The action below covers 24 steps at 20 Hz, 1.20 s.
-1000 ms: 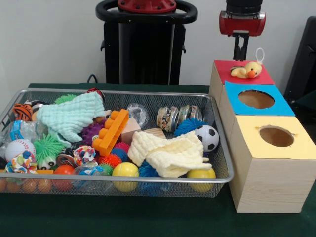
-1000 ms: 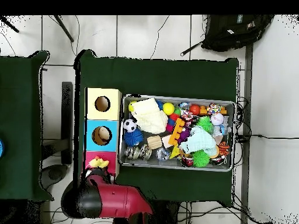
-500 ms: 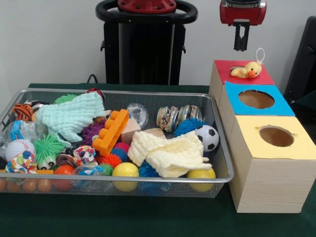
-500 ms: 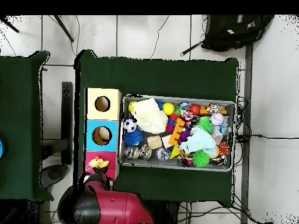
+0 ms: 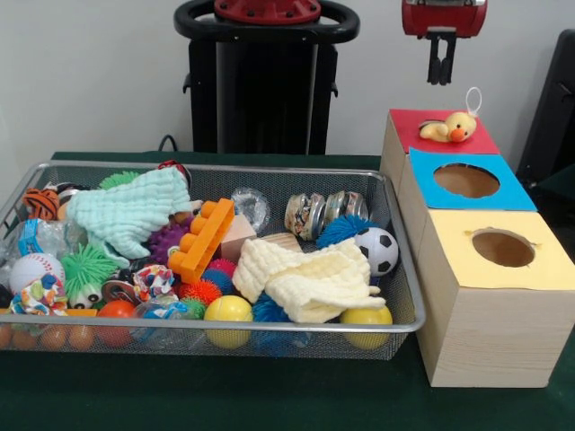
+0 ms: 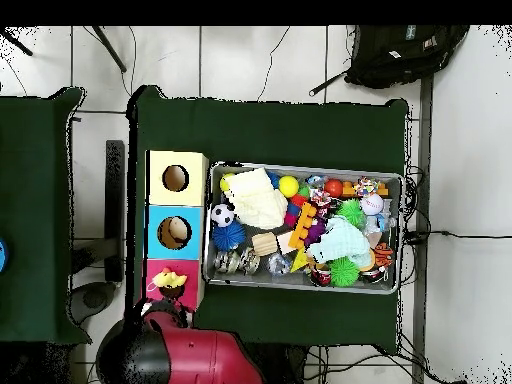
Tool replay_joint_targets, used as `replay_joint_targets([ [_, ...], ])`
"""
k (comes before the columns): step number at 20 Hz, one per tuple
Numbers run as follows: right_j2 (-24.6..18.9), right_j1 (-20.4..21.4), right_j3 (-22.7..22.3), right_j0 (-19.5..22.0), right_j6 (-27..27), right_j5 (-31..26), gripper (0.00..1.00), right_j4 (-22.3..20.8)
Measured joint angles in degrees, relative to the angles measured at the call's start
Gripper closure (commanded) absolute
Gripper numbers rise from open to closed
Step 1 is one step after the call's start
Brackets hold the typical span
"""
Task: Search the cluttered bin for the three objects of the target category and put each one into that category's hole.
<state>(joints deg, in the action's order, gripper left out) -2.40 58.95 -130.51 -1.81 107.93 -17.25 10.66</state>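
A yellow plush duck point(image 5: 449, 128) with a white loop lies on the red top point(image 5: 481, 141) of the far box and covers part of its hole. In the overhead view the duck point(image 6: 168, 280) sits at the box row's end nearest the arm. My gripper point(image 5: 439, 74) hangs well above and slightly behind the duck. Its two black fingers are closed and hold nothing. The wire bin point(image 5: 269, 169) is packed with toys: a soccer ball point(image 5: 378, 250), yellow balls point(image 5: 227, 311), spiky balls, two cloths and an orange brick point(image 5: 202, 239).
Beside the bin stands a row of three wooden boxes. The blue top point(image 5: 514, 194) and the yellow top point(image 5: 550, 266) each have an uncovered round hole. Two metal tins point(image 5: 307, 214) lie at the bin's far side. The red arm point(image 6: 195, 350) is at the table's edge.
My gripper has risen a little higher above the duck. The duck stays on the red box and the bin's contents have not moved.
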Motion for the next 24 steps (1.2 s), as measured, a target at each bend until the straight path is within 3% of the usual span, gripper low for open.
replay_joint_targets([
  [10, -0.4, -2.9, 0.2, 1.0, 0.0, 0.8, 1.00, 0.0],
  [24, -1.5, -5.5, 0.4, 1.5, 0.0, 14.2, 1.00, 0.0],
])
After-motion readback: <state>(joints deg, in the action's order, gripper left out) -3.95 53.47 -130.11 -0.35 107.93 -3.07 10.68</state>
